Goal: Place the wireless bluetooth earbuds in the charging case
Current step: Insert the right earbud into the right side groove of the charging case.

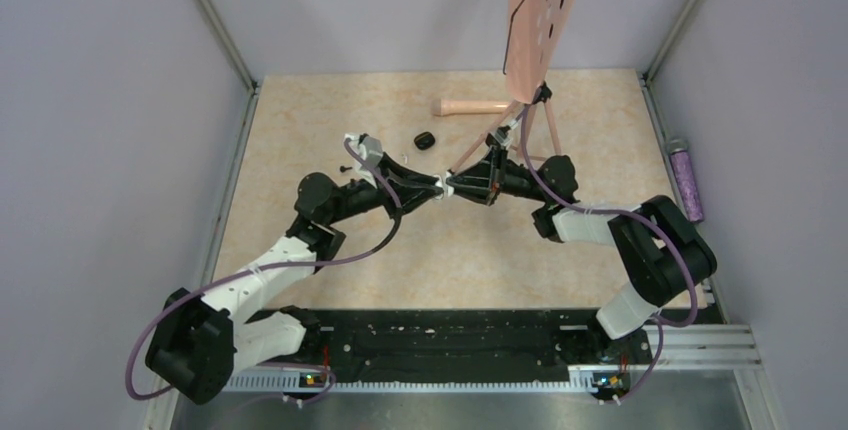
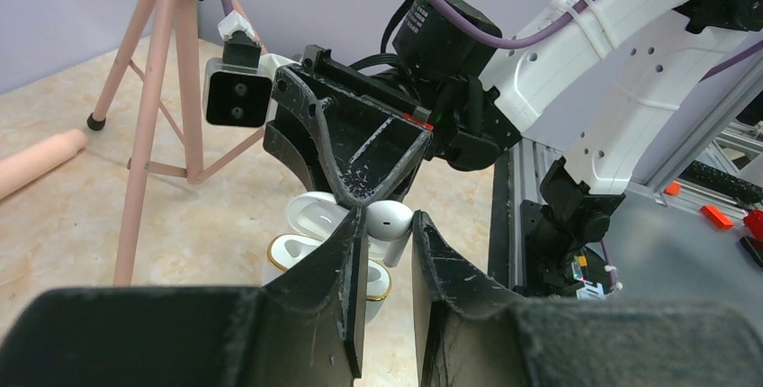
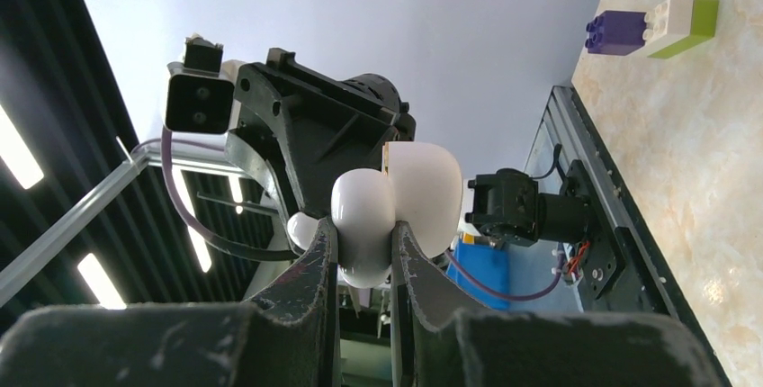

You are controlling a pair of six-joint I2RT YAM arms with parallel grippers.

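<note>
White earbud pinched in left end effector, just beside the open charging case; right end effector clamped on that case, above worktop centre.

Pink tripod w/ perforated board at rear; peach cylinder beside it; purple bottle far rt edge.

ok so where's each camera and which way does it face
top external: overhead from behind, facing down at table; left arm, right arm
left wrist: faces the earbud in the left end effector; own fingers
right wrist: rolled sideways, faces the case in the right end effector; own fingers
shared: wrist views both show the case
</note>
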